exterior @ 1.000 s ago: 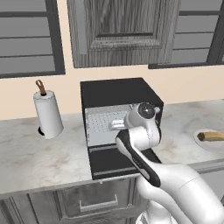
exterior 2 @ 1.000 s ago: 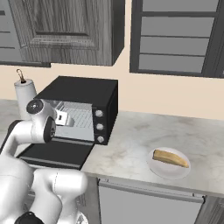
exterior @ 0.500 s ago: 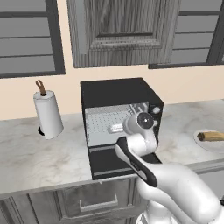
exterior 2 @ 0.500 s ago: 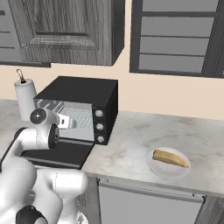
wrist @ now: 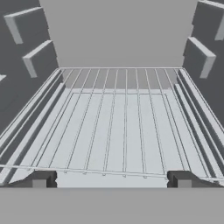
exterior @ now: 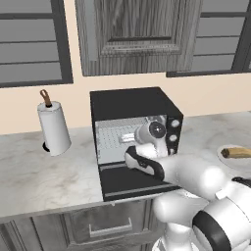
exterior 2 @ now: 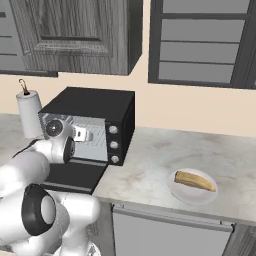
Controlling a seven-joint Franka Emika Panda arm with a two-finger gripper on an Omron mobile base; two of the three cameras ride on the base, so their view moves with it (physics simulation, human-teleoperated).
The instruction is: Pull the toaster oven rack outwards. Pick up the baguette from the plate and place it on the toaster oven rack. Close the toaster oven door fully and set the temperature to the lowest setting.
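Observation:
The black toaster oven [exterior: 135, 105] stands on the counter with its door [exterior: 131, 182] dropped open toward me. My gripper [wrist: 111, 180] is open at the mouth of the pale cavity, and its dark fingertips [wrist: 41, 179] sit just below the front wire of the grey rack [wrist: 118, 127]. The rack lies flat inside the oven; nothing is between the jaws. From the right base view, my hand [exterior 2: 82, 134] is in the oven opening, left of the three knobs [exterior 2: 113, 145]. The baguette [exterior 2: 195, 181] lies on the white plate [exterior 2: 176, 194], well to the right of the oven.
A paper towel roll [exterior: 54, 128] stands left of the oven. Grey cabinets hang above the counter, with drawers below it. Bare marble counter [exterior 2: 150, 165] lies between the oven and the plate.
The arm has dropped lower and the hand has moved forward to the oven's opening, level with the rack. The gripper stayed open. Oven, plate and baguette have not moved.

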